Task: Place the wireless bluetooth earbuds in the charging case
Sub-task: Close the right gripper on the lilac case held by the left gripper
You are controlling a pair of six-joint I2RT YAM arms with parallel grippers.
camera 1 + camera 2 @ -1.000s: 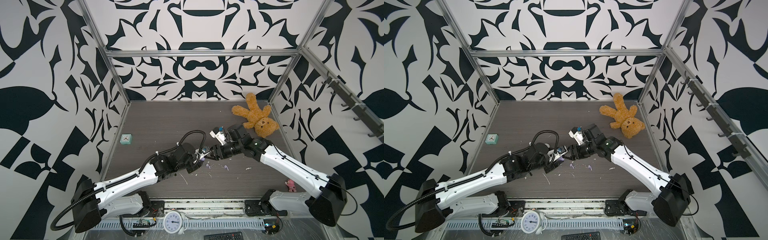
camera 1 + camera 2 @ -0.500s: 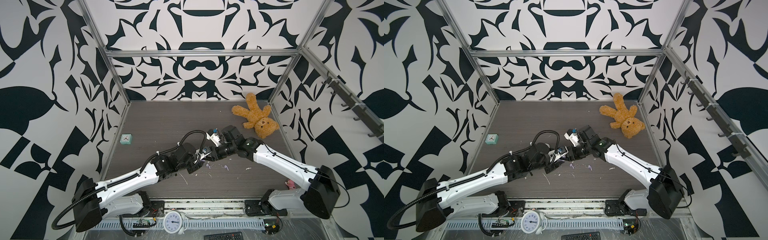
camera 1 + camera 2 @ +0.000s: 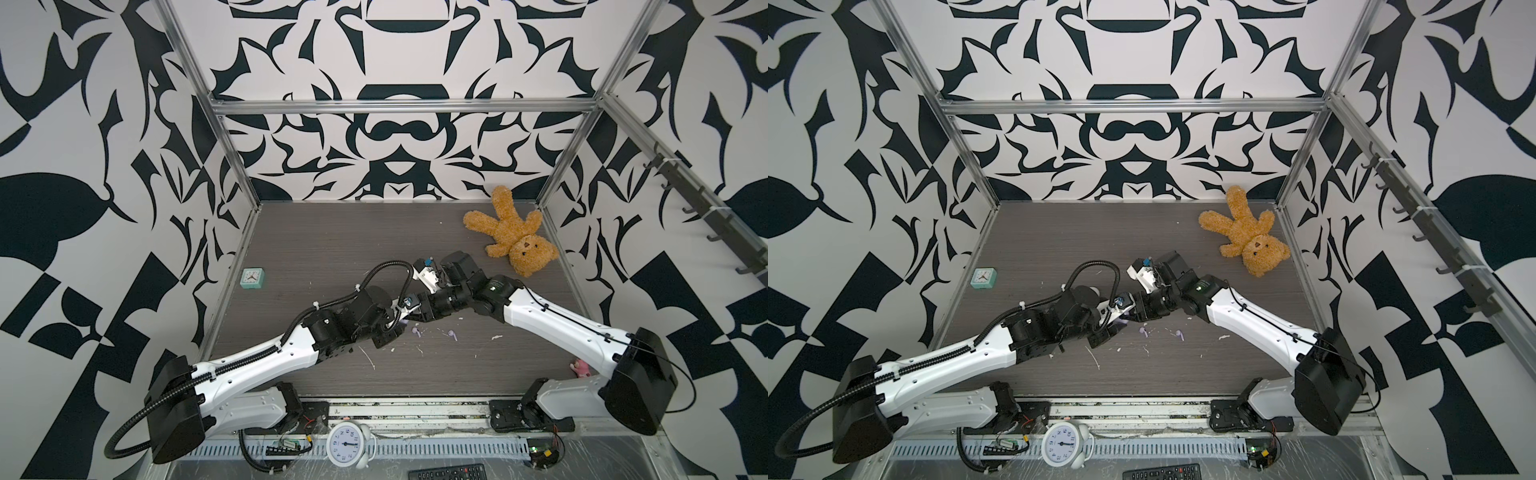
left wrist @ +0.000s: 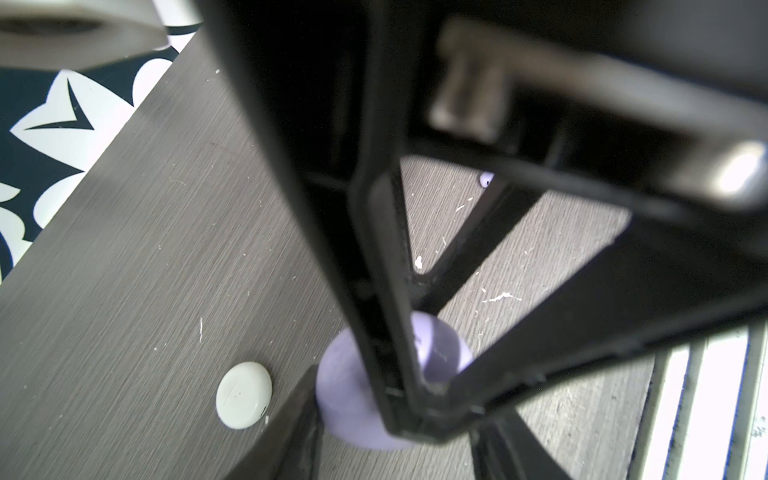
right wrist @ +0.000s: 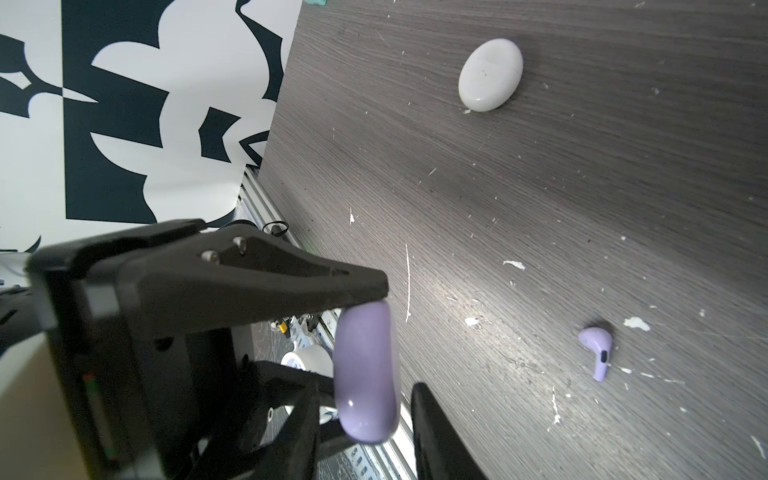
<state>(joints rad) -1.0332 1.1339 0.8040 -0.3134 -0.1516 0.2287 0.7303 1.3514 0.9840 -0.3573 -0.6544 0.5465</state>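
Note:
A shut pale purple charging case (image 5: 365, 374) hangs above the table, with my left gripper (image 4: 395, 428) shut on it. My right gripper (image 5: 365, 390) is open, one finger on each side of the case, and a narrow gap shows at the right-hand finger (image 5: 436, 440). In both top views the two grippers meet at mid-table (image 3: 405, 320) (image 3: 1125, 319). Two purple earbuds (image 3: 415, 331) (image 3: 452, 334) lie on the table just in front of them; one earbud (image 5: 596, 353) shows in the right wrist view. A shut white charging case (image 5: 490, 75) (image 4: 244, 395) lies flat nearby.
A brown teddy bear (image 3: 511, 237) lies at the back right. A small teal clock (image 3: 252, 278) stands by the left wall, and a pink toy (image 3: 582, 368) sits by the right arm's base. White scraps (image 3: 368, 357) litter the dark table (image 3: 332, 232).
My right gripper has moved left to the left gripper and narrowed its jaws around the purple case. The left arm has kept still with the case.

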